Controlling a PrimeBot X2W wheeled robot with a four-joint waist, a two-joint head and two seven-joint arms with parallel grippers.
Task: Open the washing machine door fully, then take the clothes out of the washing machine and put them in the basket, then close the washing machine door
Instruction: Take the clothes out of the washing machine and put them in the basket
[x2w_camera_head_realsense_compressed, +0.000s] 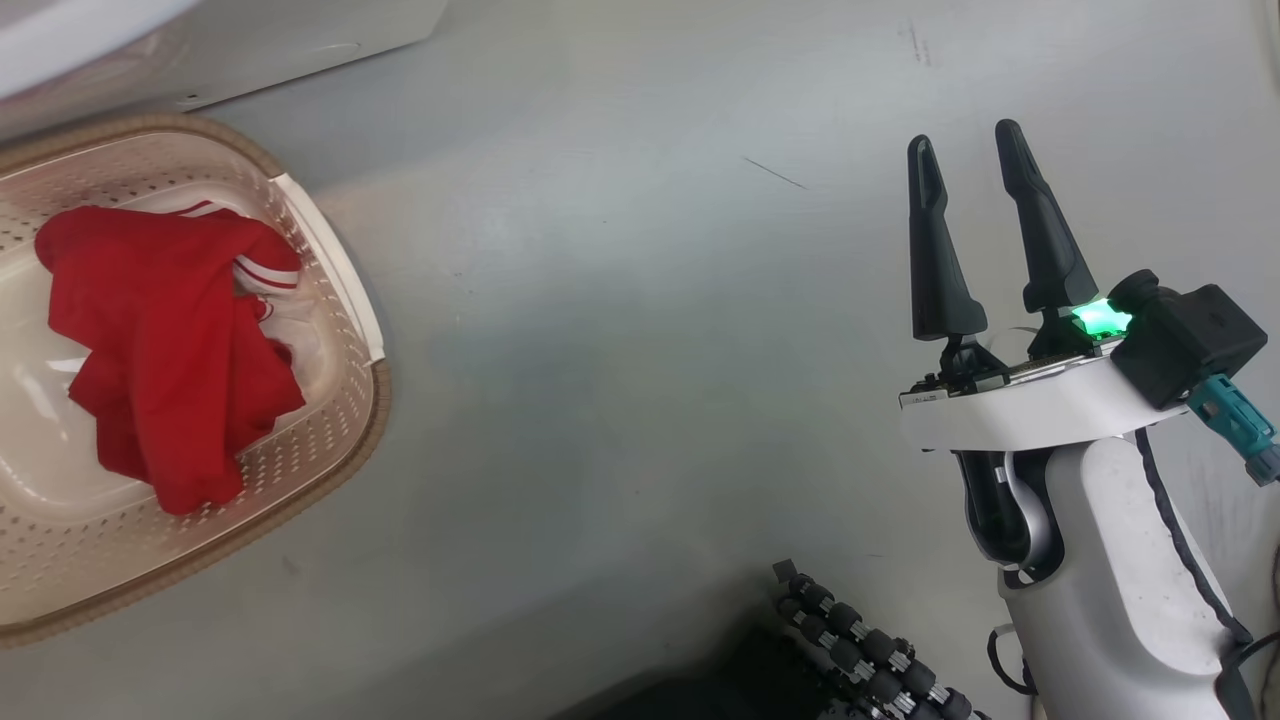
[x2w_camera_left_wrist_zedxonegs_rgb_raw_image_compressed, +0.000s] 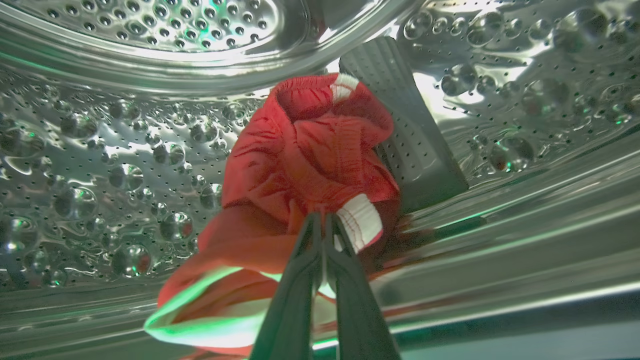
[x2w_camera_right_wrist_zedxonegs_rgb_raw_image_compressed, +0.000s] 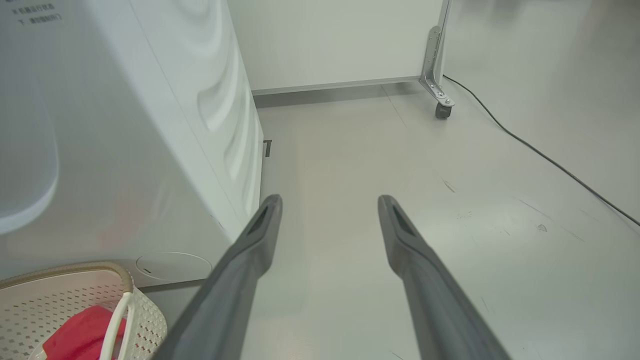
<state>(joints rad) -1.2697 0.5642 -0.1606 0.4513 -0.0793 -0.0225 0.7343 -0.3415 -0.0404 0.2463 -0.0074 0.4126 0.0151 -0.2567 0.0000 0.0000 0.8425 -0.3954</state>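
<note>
Head view: basket (x2w_camera_head_realsense_compressed: 345, 395) sits on the floor (x2w_camera_head_realsense_compressed: 620, 350) right against the washing machine (x2w_camera_head_realsense_compressed: 300, 40) base, so the carry from drum to drop is short. One red garment (x2w_camera_head_realsense_compressed: 165, 340) is already heaped in it, mid-basket and reaching the handle-side wall, nothing over the rim. Right gripper (x2w_camera_head_realsense_compressed: 964, 137) hangs over bare floor well apart from the basket, fingers spread, nothing in them. My read: it is parked clear so the other arm has the opening to itself.

Left wrist view: left gripper (x2w_camera_left_wrist_zedxonegs_rgb_raw_image_compressed: 324, 220) is inside the steel drum (x2w_camera_left_wrist_zedxonegs_rgb_raw_image_compressed: 100, 175), fingers pressed together on a fold of the second red garment (x2w_camera_left_wrist_zedxonegs_rgb_raw_image_compressed: 300, 155), just beside its white trim band. The cloth lies bunched on the drum wall, up against the grey paddle (x2w_camera_left_wrist_zedxonegs_rgb_raw_image_compressed: 400, 125). Pinching a raised fold rather than scooping makes sense, as the curved wall gives no way under. The bite looks thin, so the fold could slip out on the pull.

Right wrist view: fingers apart and empty, machine's white side panel to one side, basket corner with red cloth at the lower edge.

Judgement: unloading half done, drum piece gripped but not lifted.
</note>
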